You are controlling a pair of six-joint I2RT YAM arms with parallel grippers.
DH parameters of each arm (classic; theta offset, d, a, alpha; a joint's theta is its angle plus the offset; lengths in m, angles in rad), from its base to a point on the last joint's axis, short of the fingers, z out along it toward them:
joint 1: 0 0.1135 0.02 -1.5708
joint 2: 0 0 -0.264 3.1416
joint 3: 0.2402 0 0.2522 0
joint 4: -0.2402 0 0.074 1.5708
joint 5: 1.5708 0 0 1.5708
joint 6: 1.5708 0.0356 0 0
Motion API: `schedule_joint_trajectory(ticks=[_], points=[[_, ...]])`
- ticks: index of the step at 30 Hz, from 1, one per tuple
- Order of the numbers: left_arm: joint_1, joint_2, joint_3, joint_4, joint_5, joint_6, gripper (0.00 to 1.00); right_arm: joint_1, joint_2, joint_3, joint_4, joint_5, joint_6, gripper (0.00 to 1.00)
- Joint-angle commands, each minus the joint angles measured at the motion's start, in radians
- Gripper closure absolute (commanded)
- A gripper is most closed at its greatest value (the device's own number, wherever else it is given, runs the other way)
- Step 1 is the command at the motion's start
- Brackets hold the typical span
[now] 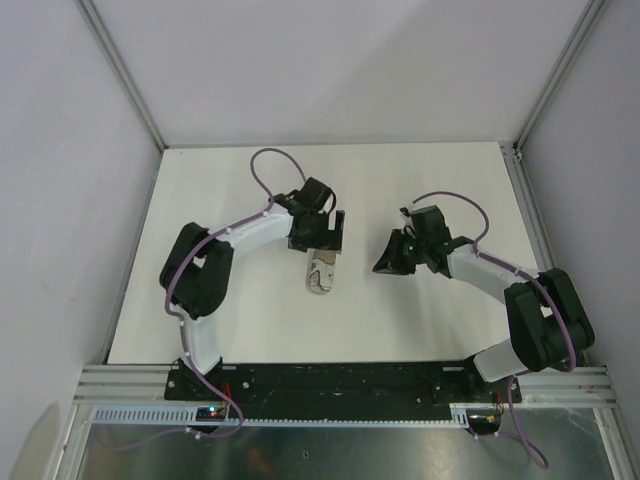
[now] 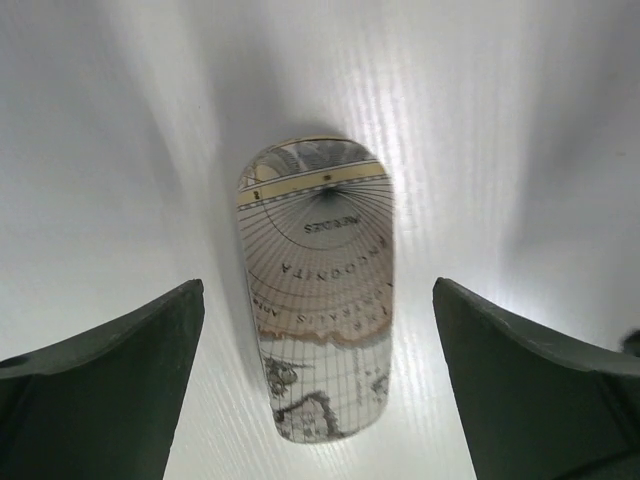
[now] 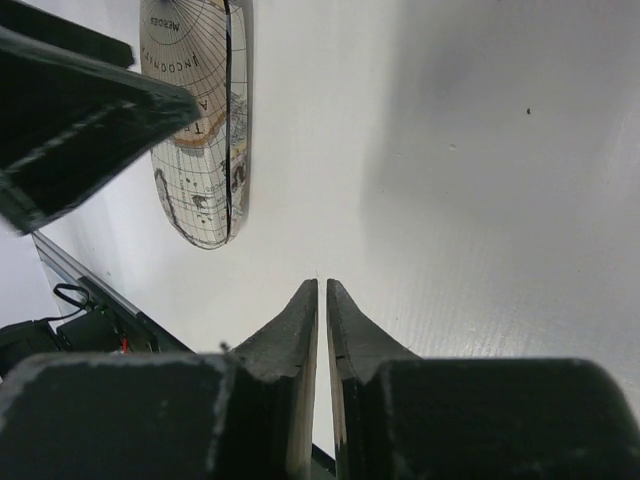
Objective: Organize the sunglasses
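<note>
Two grippers are over the white table. The left gripper gapes wide, with the oval map-printed hard case lying closed directly beneath, between its fingers and untouched. The right gripper, with the case off to its left, is pinched together on nothing. Where the sunglasses are cannot be told.

The case lies on the bench at mid-frame, just below my left jaws; my right jaws stand apart to its right.

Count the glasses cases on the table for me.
1. The map-printed case lies closed on the table, under the open left gripper and to the left of the shut right gripper. No sunglasses show; they may be hidden inside it.
</note>
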Motion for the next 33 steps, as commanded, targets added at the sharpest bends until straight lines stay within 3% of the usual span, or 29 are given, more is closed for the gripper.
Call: schedule_joint_trajectory(ticks=[1, 5, 10, 13, 17, 19, 23, 25, 33], points=[[-0.018, -0.141, 0.050, -0.007, -0.036, 0.043, 0.00, -0.005, -0.043, -0.005, -0.015, 0.001, -0.052, 0.87], [-0.019, -0.257, -0.013, -0.004, -0.063, 0.046, 0.04, -0.002, -0.050, -0.005, -0.021, -0.001, -0.077, 0.87], [-0.026, -0.433, -0.146, 0.021, -0.126, 0.019, 0.21, -0.002, -0.113, -0.007, -0.015, 0.031, -0.087, 0.89], [-0.033, -0.622, -0.313, 0.109, -0.235, -0.005, 0.22, -0.001, -0.250, -0.034, 0.022, 0.101, -0.101, 0.88], [-0.033, -0.922, -0.530, 0.263, -0.270, -0.014, 0.17, -0.009, -0.464, -0.049, 0.030, 0.224, -0.156, 0.83], [-0.034, -1.047, -0.598, 0.299, -0.282, -0.010, 0.10, -0.016, -0.557, -0.049, 0.013, 0.283, -0.181, 0.71], [-0.033, -1.253, -0.683, 0.319, -0.329, 0.015, 0.01, -0.022, -0.718, -0.050, -0.045, 0.427, -0.209, 0.23], [-0.033, -1.339, -0.710, 0.319, -0.355, 0.017, 0.01, -0.022, -0.785, -0.052, -0.077, 0.511, -0.211, 0.11], [-0.034, -1.555, -0.796, 0.327, -0.409, -0.018, 0.00, -0.022, -0.988, -0.062, -0.218, 0.796, -0.175, 0.04]])
